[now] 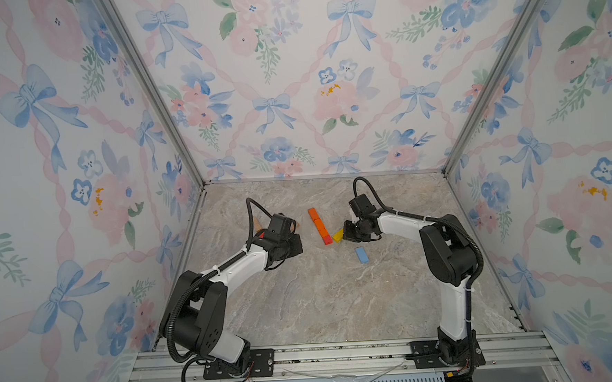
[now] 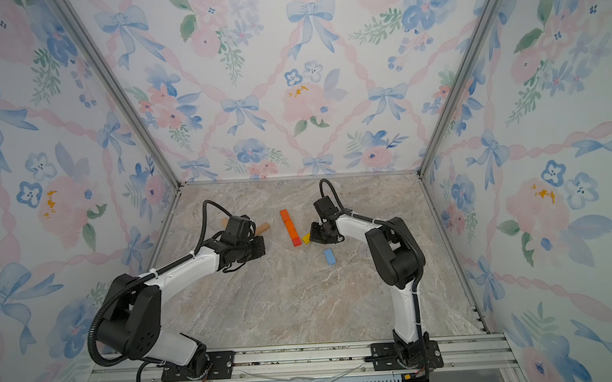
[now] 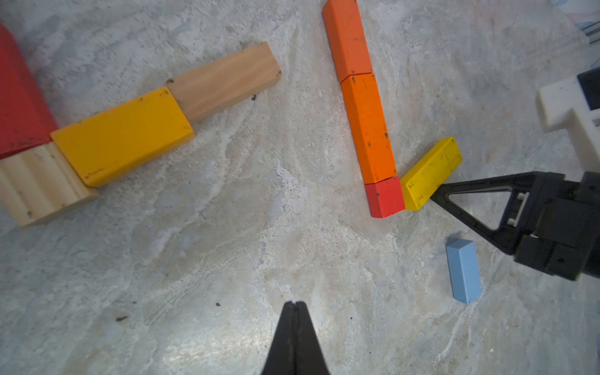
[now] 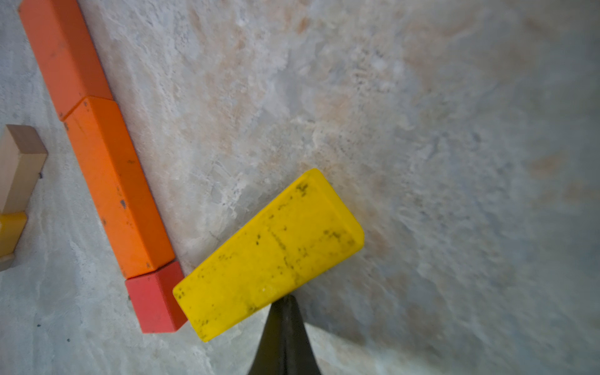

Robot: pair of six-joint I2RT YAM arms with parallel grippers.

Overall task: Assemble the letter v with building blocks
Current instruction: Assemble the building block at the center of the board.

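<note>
Our right gripper (image 4: pixel 286 300) is pinched shut and holds nothing. Its tip touches the long side of the yellow block (image 4: pixel 269 256), just ahead of it. That block slants away from the orange line (image 4: pixel 117 188) and touches the red block (image 4: pixel 156 298) at the line's end, like the start of a V. We think the right gripper, the nearer one, should nudge it. Our left gripper (image 3: pixel 294 305) is shut too, empty and well apart. The blue block (image 3: pixel 463 271) lies near the right gripper.

surface: marbled tabletop (image 1: pixel 303 300) | on it: orange bars (image 1: pixel 315 221), red square (image 1: pixel 327 240), yellow block (image 1: pixel 337 235), blue block (image 1: pixel 361 254), wooden block (image 2: pixel 263 228)
</note>
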